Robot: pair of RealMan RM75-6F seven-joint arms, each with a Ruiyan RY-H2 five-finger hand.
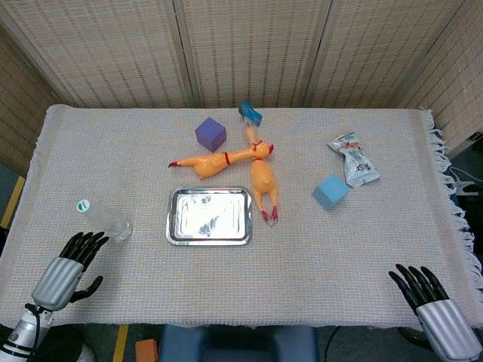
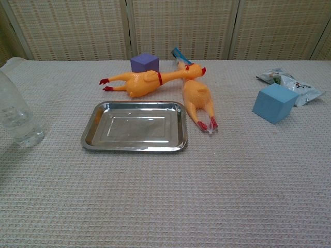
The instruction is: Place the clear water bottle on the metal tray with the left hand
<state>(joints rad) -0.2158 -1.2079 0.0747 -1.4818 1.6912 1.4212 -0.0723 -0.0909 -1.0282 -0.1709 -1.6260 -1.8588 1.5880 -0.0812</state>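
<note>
A clear water bottle with a green cap stands on the cloth at the left; the chest view shows its lower body at the left edge. The metal tray lies empty in the middle. My left hand hovers near the front left edge, fingers spread, fingertips just short of the bottle, holding nothing. At the front right corner my right hand is open too, far from both. Neither hand shows in the chest view.
Two orange rubber chickens lie behind and right of the tray. A purple cube and a small blue packet sit further back. A blue block and a snack packet lie at the right.
</note>
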